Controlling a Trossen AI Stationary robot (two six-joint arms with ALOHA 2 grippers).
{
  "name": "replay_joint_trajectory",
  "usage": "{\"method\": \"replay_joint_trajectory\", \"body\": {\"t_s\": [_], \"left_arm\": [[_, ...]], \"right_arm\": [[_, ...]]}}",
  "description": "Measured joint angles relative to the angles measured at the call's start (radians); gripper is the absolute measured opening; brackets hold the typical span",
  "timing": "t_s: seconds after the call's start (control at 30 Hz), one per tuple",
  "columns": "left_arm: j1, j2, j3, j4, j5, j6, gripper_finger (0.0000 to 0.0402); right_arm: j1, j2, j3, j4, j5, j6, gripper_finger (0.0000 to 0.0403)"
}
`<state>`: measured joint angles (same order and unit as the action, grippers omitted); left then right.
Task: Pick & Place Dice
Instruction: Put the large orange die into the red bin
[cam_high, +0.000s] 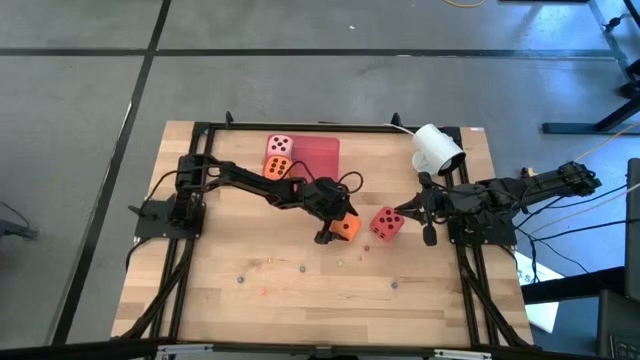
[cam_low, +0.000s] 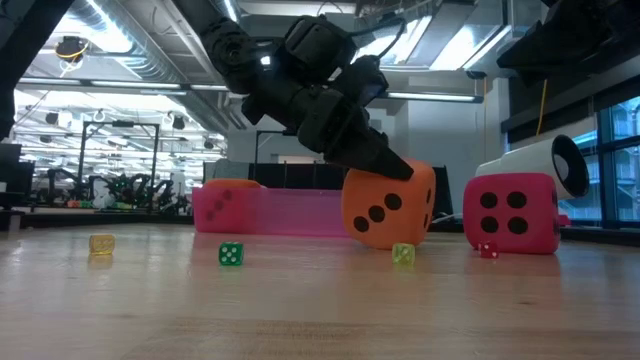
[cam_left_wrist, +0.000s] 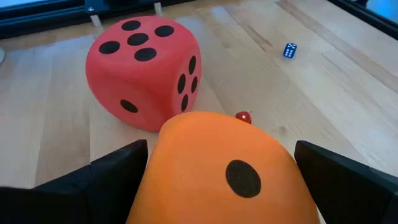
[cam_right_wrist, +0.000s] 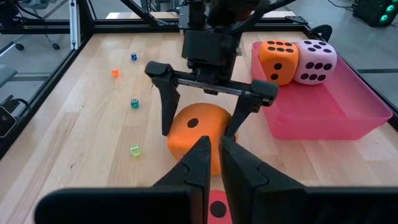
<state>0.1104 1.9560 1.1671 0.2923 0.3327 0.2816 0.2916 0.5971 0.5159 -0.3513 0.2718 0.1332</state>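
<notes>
One orange die (cam_right_wrist: 196, 134) sits between the fingers of my left gripper (cam_right_wrist: 202, 132) at the table's middle (cam_high: 346, 228). The red die (cam_high: 387, 223) rests on the wood just right of it. My right gripper (cam_right_wrist: 213, 155) is shut and hovers by the red die's right side (cam_high: 402, 214); a strip of that die (cam_right_wrist: 217, 208) shows under its fingers. The pink die (cam_high: 280, 146) and the second orange die (cam_high: 277, 168) sit side by side in the red tray (cam_high: 322, 152) at the far edge. My left gripper is open around the orange die, one finger (cam_right_wrist: 169, 106) by each flank beside the one-pip face (cam_left_wrist: 242, 177). It comes slanting down from the table's left. The die is tilted, its lower corner (cam_low: 385, 243) at the table top. My right gripper does not touch the red die.
Tiny coloured dice lie scattered on the near half of the table: green (cam_low: 230, 254), yellow (cam_low: 101, 243), pale green (cam_low: 403, 255), red (cam_low: 487, 250), blue (cam_left_wrist: 290, 50). A white cylindrical object (cam_high: 438, 147) stands at the far right. A black frame (cam_high: 190, 190) borders the table.
</notes>
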Motion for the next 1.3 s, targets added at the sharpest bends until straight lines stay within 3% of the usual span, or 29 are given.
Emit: {"method": "replay_joint_trajectory", "body": {"t_s": [0.47,1.1,1.3], "left_arm": [[0.003,-0.002,0.001,-0.019,-0.016,-0.008,0.0363],[0.004,-0.058,-0.001,-0.048,-0.032,-0.004,0.0359],[0.003,-0.15,-0.001,-0.13,-0.155,0.045,0.0359]], "right_arm": [[0.0,0.0,0.0,0.0,0.0,0.0,0.0036],[0.0,0.0,0.0,0.0,0.0,0.0,0.0036],[0.0,0.0,0.0,0.0,0.0,0.0,0.0036]]}}
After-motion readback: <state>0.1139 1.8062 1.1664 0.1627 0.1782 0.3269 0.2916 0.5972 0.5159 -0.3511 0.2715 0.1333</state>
